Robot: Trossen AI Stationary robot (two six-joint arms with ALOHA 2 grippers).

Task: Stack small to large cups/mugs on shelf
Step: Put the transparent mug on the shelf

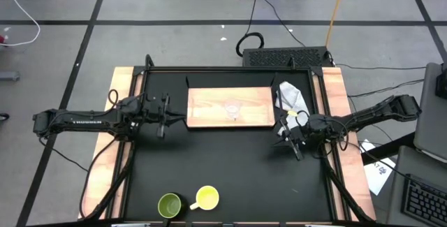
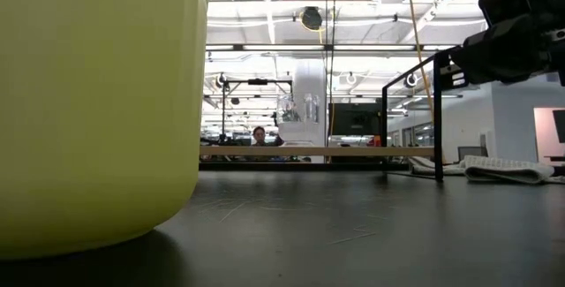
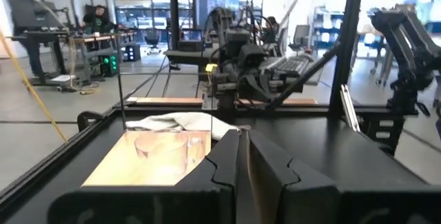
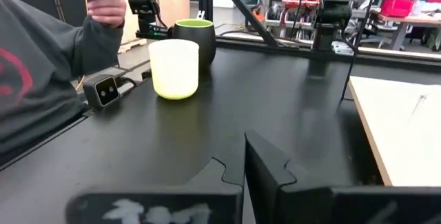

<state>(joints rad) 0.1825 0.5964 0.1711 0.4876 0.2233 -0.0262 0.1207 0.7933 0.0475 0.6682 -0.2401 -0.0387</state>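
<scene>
The small clear glass cup stands upright on the light-brown shelf at the table's far middle; the left wrist view shows the same glass cup. The yellow mug and the olive-green mug stand side by side at the near edge, and both the yellow mug and the green mug show in the right wrist view. My left gripper hovers shut just left of the shelf. My right gripper hangs shut to the right of the shelf, with nothing in it.
A crumpled white cloth lies by the shelf's far right corner. A person's sleeve and hand show beyond the table's near edge, by a small camera. Bare black tabletop lies between the shelf and the mugs.
</scene>
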